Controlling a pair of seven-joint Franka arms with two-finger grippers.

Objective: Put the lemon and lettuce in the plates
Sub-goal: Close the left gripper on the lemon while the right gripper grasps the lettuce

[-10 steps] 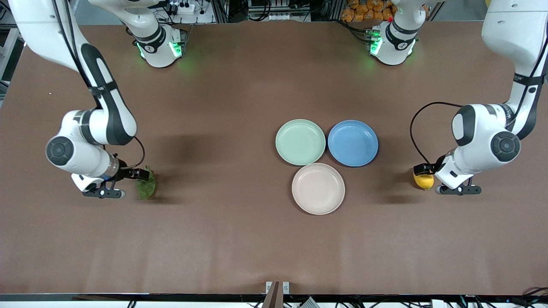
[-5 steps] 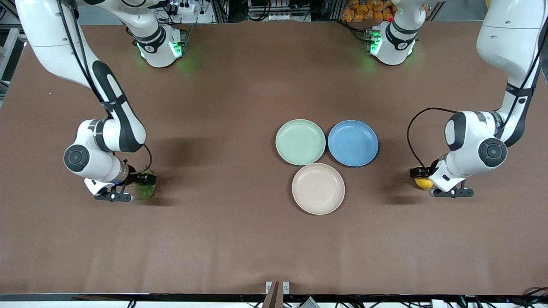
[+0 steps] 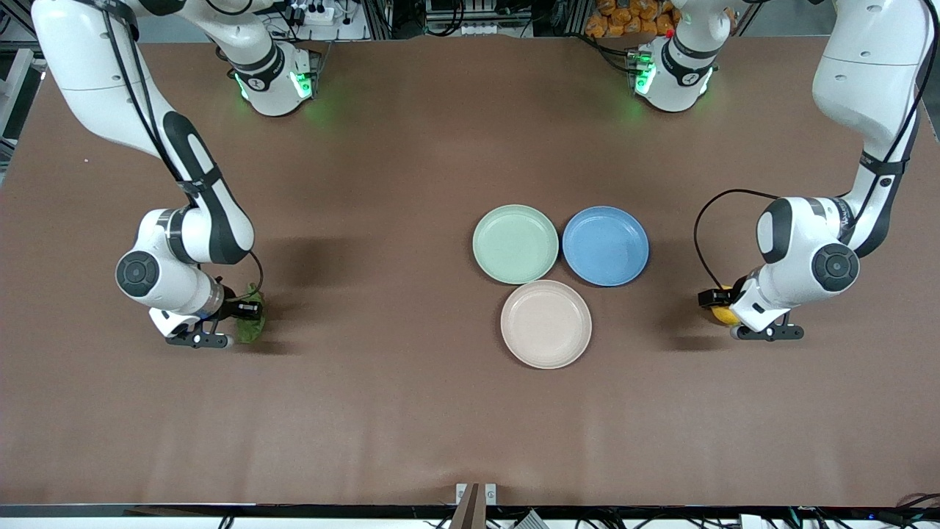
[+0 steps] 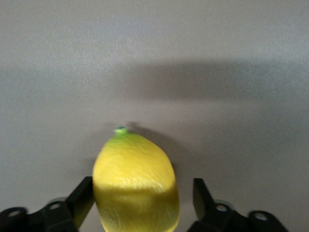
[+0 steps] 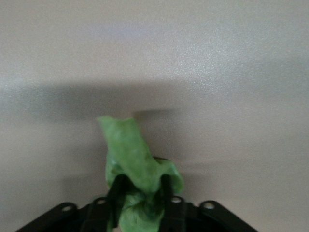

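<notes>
The yellow lemon (image 3: 722,316) lies on the table toward the left arm's end, and shows in the lower middle of the left wrist view (image 4: 135,179). My left gripper (image 3: 718,306) (image 4: 143,198) is open with a finger on each side of the lemon; a gap shows at one finger. The green lettuce (image 3: 252,330) (image 5: 133,154) is toward the right arm's end. My right gripper (image 3: 246,317) (image 5: 140,191) is shut on the lettuce, low at the table. The mint green plate (image 3: 515,244) and the beige plate (image 3: 546,323) sit empty mid-table.
A blue plate (image 3: 605,245) sits beside the mint green one, toward the left arm's end. The brown table (image 3: 411,411) stretches bare between the plates and each gripper.
Both arms have shifted toward the plates' side by a little and come lower. The left gripper now straddles the lemon, and the right gripper's fingers now pinch the lettuce.
</notes>
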